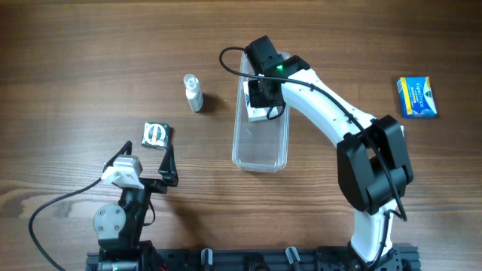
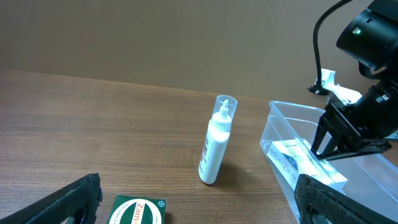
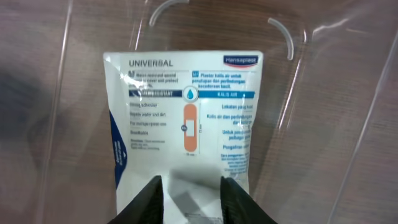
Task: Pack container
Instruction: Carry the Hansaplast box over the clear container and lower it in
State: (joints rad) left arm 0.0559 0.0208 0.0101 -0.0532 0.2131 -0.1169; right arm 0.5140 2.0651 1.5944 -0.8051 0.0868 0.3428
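Clear, long rectangular plastic container [image 1: 260, 147] on worktop [image 1: 75, 75], long axis front-to-back. Right end effector [image 3: 191, 186] inside it over white plaster packet [image 3: 186, 112], hold unclear. Left end effector [image 1: 144, 164] spread empty, farther off.

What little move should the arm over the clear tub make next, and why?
Probably finish closing the right claw in the container: the plaster packet seems to lie flat inside, the claw already closing on it, and the bottle waits outside.

One each: container [image 1: 260, 153], bottle [image 1: 193, 92], plaster packet [image 3: 186, 124], green box [image 1: 157, 135], blue box [image 1: 416, 97].
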